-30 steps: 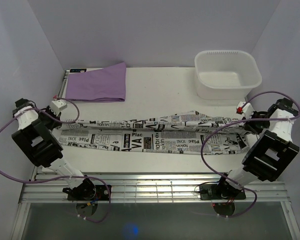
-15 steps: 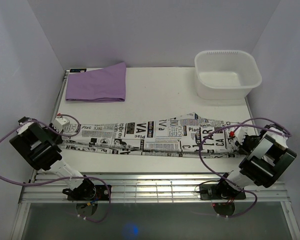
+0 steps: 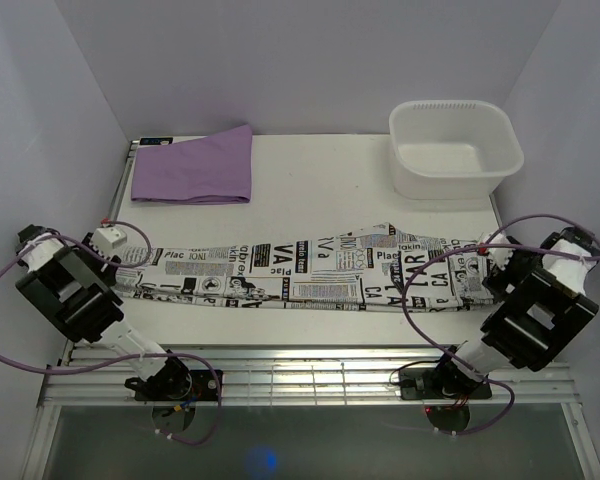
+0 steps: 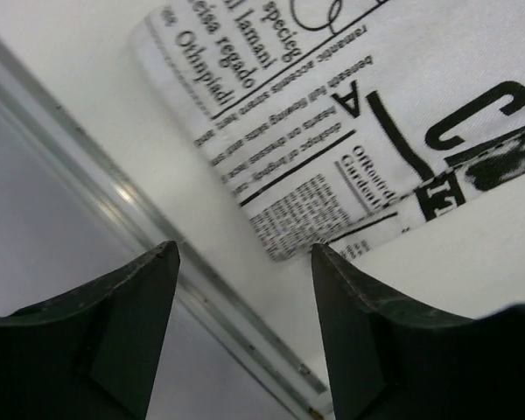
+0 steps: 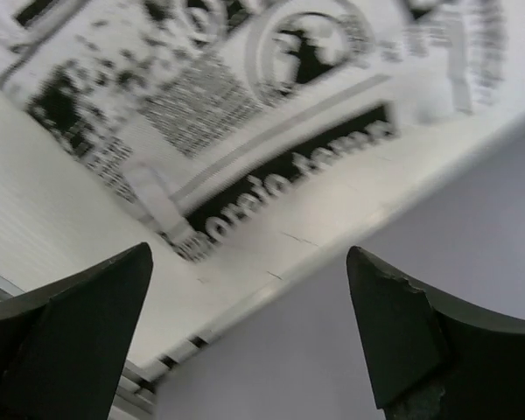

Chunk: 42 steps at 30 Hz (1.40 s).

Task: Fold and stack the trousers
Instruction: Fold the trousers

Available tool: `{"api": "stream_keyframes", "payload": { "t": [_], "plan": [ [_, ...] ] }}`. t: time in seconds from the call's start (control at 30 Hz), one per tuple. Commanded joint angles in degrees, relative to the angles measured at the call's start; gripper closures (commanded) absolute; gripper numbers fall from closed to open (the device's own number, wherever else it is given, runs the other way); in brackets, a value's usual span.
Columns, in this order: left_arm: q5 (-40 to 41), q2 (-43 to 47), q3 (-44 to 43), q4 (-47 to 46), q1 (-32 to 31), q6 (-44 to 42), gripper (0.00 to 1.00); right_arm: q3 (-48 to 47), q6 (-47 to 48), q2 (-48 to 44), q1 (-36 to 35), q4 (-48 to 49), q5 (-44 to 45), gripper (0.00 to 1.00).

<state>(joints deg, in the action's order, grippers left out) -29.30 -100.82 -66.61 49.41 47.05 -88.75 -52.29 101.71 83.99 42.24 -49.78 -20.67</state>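
White worktop (image 3: 320,200), lilac walls (image 3: 310,60): trousers (image 3: 300,272) flat along 6 o'clock, purple cloth (image 3: 192,168) at 11, tub (image 3: 455,150) at 1, left gripper (image 4: 242,254) and right gripper (image 5: 249,254) both spread wide, empty.

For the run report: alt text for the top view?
Print trousers lie stretched across the near table, between the open left gripper and open right gripper. Folded purple cloth back left, white tub back right.
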Motion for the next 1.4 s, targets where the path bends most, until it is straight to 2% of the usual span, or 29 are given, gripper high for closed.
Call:
{"api": "stream_keyframes", "payload": {
  "t": [0.0,0.03,0.07,0.13,0.2,0.23,0.27,0.3,0.33,0.37,0.43,0.47,0.53,0.57,0.77,0.97,1.13,1.37],
  "plan": [
    [-5.8,7.3,-5.5,8.1,1.4,-5.5,0.26,-11.1,0.7,-2.1,0.3,-7.3,-4.7,0.02],
    [-7.3,9.4,-6.2,10.2,1.4,-7.5,0.21,-15.3,0.2,-2.8,-0.3,-9.9,-7.6,0.02],
    [-8.9,10.5,-6.8,14.7,1.3,-8.6,0.19,-16.9,-0.4,-3.2,-2.5,-14.2,-8.4,0.02],
    [-13.2,12.7,-7.4,17.8,1.1,-9.9,0.12,-18.9,-4.0,-4.6,-6.0,-16.7,-10.3,0.03],
    [-13.4,13.4,-5.9,17.9,-1.9,-6.7,0.09,-17.7,-9.0,-6.2,-13.8,-15.4,-10.9,0.11],
    [-12.7,13.2,-5.4,17.6,-3.5,-4.2,0.10,-16.5,-15.3,-7.9,-17.3,-13.8,-10.8,0.14],
    [-12.2,12.2,-4.9,17.9,-4.9,-0.1,0.12,-13.4,-18.4,-8.7,-24.8,-11.9,-10.7,0.21],
    [-11.8,11.6,-3.7,18.1,-7.5,1.0,0.19,-11.7,-22.0,-9.4,-28.8,-6.9,-10.3,0.25],
    [-11.6,11.2,-2.9,18.2,-8.7,2.2,0.22,-10.1,-29.5,-10.3,-33.3,-4.0,-8.4,0.30],
    [-12.0,10.5,-2.2,18.0,-9.4,4.4,0.24,-7.5,-32.9,-10.6,-41.9,-1.1,-7.5,0.35],
    [-13.5,10.2,-0.4,18.0,-11.5,5.6,0.26,-6.2,-39.4,-9.7,-50.8,6.7,-5.2,0.41],
    [-13.8,10.0,0.2,17.4,-12.2,6.0,0.26,-6.0,-44.7,-8.8,-58.1,8.6,-4.7,0.45],
    [-13.7,9.5,1.3,16.4,-13.4,6.3,0.27,-6.4,-49.5,-5.5,-64.3,14.3,-3.0,0.47],
    [-13.4,9.1,1.6,15.6,-13.6,6.2,0.28,-7.0,-52.3,-4.0,-70.0,15.7,-2.3,0.48],
    [-9.5,6.7,2.6,13.7,-13.7,5.8,0.28,-11.6,-59.2,8.3,-86.2,23.8,2.6,0.51],
    [-9.1,11.1,7.0,13.6,-16.5,2.5,0.26,-13.5,-62.3,15.1,-93.4,27.9,4.5,0.49],
    [-10.3,14.2,12.4,10.4,-20.3,2.5,0.26,-13.9,-64.5,18.2,-94.2,30.3,6.8,0.50],
    [-11.0,13.7,15.2,4.6,-27.5,8.1,0.26,-14.3,-64.9,20.2,-94.9,30.5,6.7,0.52]
  ]
}}
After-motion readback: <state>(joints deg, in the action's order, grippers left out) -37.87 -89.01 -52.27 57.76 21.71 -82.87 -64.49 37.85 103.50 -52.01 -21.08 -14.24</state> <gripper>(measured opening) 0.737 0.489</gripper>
